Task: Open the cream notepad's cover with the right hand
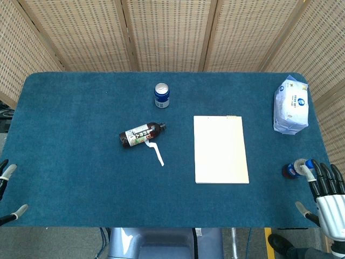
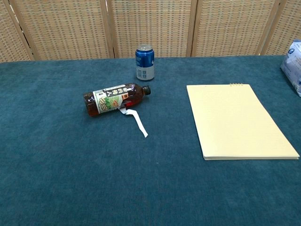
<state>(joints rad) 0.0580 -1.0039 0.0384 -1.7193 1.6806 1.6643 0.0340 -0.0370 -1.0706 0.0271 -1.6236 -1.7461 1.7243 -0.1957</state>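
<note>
We are looking at a cream notepad [image 1: 221, 149] lying flat and closed on the blue table [image 1: 75, 162], right of centre. Its long axis is running from the near edge of the table toward the far screen, and the bound end, with small rings just showing in the chest view, is pointing away from us toward the wicker panels [image 1: 167, 32].

Our right hand [image 1: 326, 197] is sitting at the lower right corner of the head view, past the table's near right corner and well apart from the notepad. Its dark fingers [image 1: 323, 175] are standing apart and pointing up the frame, and it is holding nothing. Just beside those fingers a small blue and red object [image 1: 292, 170] is resting on the table; it looks like a drink container.

Of our left hand [image 1: 8, 191] we are seeing only a few fingertips at the left edge, spread from one another with nothing between them.

Left of the notepad, a brown bottle [image 1: 142, 134] is lying on its side, cap pointing toward the notepad, with a white strip [image 1: 156, 153] beside it. A blue can [image 1: 161, 95] is standing upright behind it. A white and blue packet [image 1: 291, 105] is sitting near the far right corner.
</note>
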